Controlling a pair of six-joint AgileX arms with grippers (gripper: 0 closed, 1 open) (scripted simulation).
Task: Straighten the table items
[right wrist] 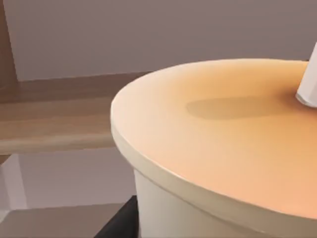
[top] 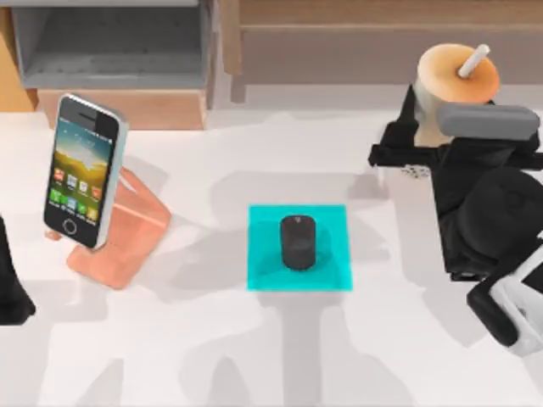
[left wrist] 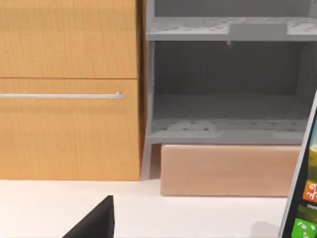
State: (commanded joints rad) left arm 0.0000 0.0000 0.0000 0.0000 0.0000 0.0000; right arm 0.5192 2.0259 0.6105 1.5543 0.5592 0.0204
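The tan bubble-tea cup with its white straw is held up above the table's back right. My right gripper is shut on the cup's body; a black finger lies against the cream wall below the lid. A small black mouse lies on the cyan pad at the table's centre. The smartphone leans upright on the pink stand at the left; its edge appears in the left wrist view. My left arm is parked at the left edge.
Wooden and grey shelving runs along the back of the white table. The left wrist view faces a wooden drawer front, grey shelves and a tan block.
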